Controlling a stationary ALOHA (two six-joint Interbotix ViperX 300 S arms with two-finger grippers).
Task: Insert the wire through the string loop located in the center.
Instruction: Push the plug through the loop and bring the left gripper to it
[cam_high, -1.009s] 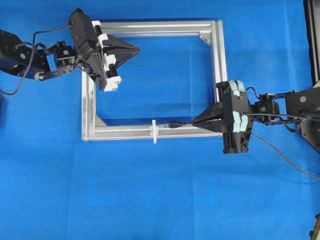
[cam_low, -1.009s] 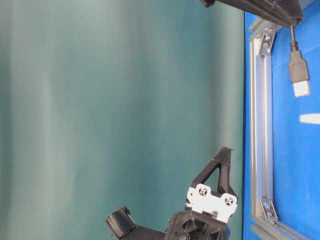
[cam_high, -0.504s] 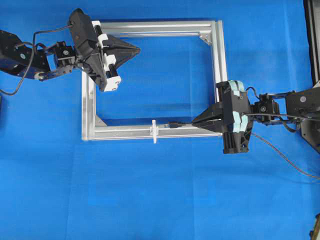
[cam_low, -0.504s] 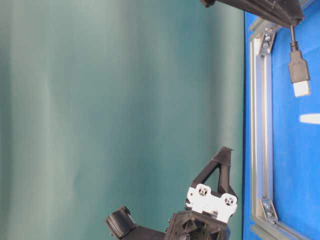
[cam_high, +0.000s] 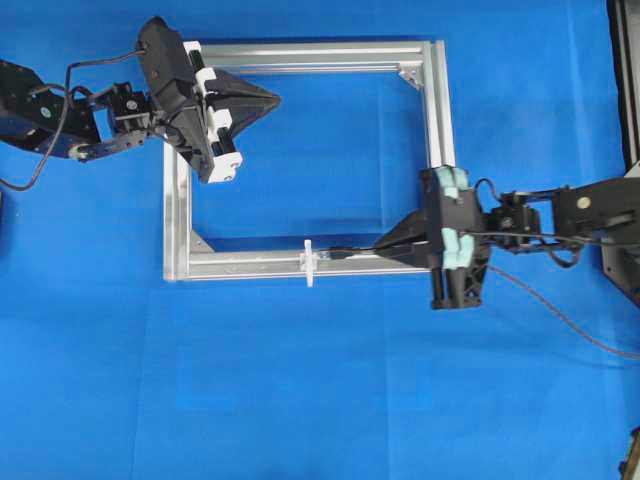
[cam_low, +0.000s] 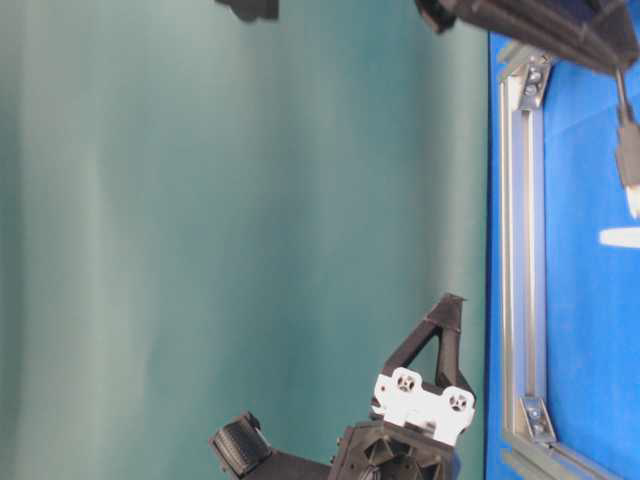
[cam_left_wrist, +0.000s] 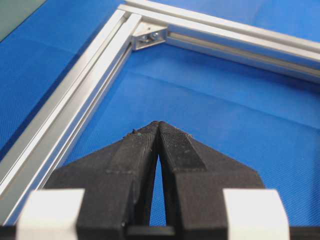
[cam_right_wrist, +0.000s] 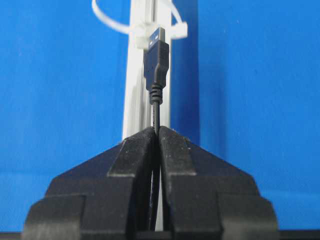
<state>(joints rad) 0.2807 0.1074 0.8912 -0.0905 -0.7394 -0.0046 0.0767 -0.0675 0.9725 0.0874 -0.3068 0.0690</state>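
Right hand (cam_high: 388, 250) grips wire (cam_right_wrist: 156, 67); plug points left along bar, tip just beside string loop (cam_high: 309, 262)

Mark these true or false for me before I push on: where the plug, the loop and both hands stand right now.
1. The right hand is shut on the wire. True.
2. The plug has already passed through the string loop. False: its tip is just short of the loop.
3. The left hand holds the wire. False: it is shut on nothing, above the frame far corner.
4. The loop sits on the frame's near bar. True.
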